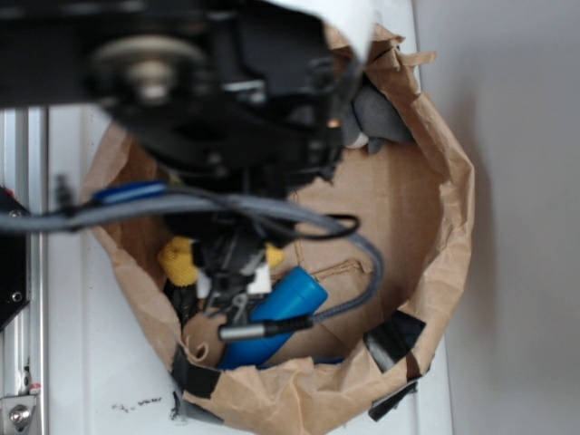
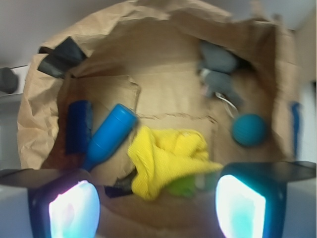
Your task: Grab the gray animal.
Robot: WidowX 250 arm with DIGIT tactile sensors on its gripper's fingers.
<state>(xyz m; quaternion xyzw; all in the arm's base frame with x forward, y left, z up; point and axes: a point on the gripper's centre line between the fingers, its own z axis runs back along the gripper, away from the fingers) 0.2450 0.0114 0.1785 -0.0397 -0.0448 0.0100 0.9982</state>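
The hand (image 2: 158, 206) hangs over the paper bag (image 2: 148, 44), fingers apart and empty, above the yellow cloth (image 2: 166, 158). The gray animal (image 2: 218, 69) lies against the bag's far wall, near the teal ball (image 2: 249, 130), well apart from the hand.

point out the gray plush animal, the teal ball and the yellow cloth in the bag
small gray plush animal (image 2: 218, 67), wrist view, on its soft body.
round teal ball (image 2: 249, 130), wrist view, at its centre.
crumpled yellow cloth (image 2: 166, 156), wrist view, on its middle fold.
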